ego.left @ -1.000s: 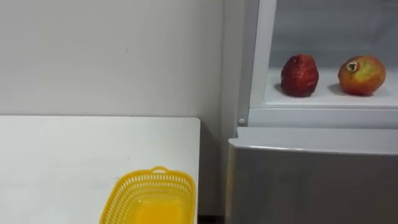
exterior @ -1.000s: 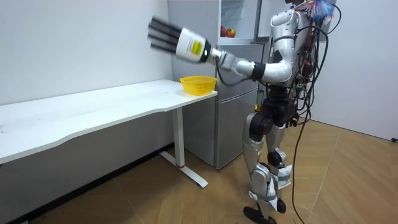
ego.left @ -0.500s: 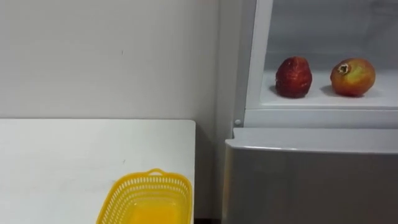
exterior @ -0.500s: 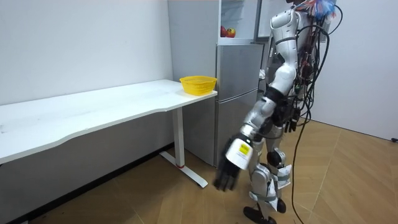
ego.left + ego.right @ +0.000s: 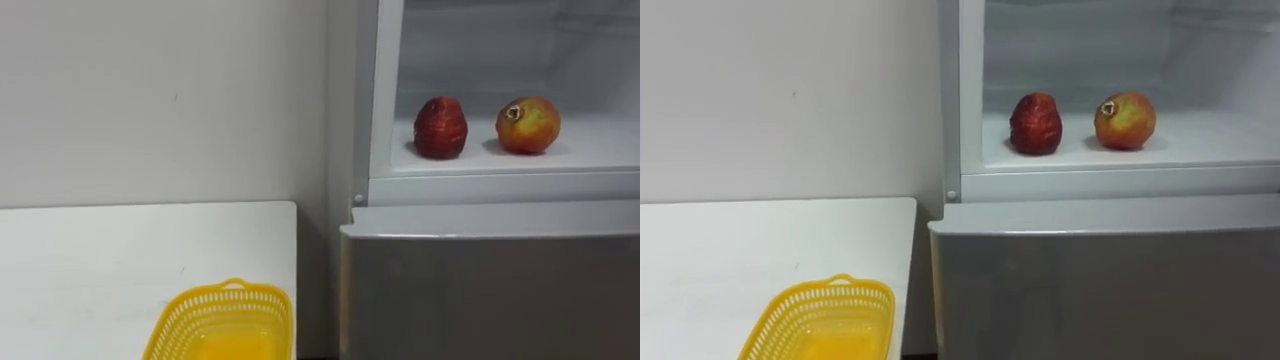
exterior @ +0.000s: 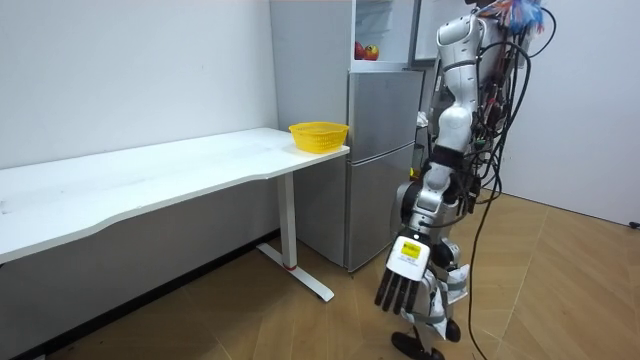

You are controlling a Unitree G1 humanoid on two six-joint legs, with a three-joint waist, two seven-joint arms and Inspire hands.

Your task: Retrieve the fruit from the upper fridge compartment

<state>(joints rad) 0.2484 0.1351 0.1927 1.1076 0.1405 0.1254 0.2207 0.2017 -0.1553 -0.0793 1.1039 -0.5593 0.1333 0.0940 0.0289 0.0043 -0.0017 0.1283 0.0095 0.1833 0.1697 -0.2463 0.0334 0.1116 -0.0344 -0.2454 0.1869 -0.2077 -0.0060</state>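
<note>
Robot hand (image 6: 403, 270) low, pomegranate (image 5: 527, 125) well above

The yellow basket (image 5: 215, 325) is cut off by the bottom edge of both eye views, so its near end is out of sight. The fridge's upper compartment (image 5: 470, 50) runs off the top and right edges. In the room view the 2 fruits (image 6: 366, 51) are too small to tell apart.
</note>
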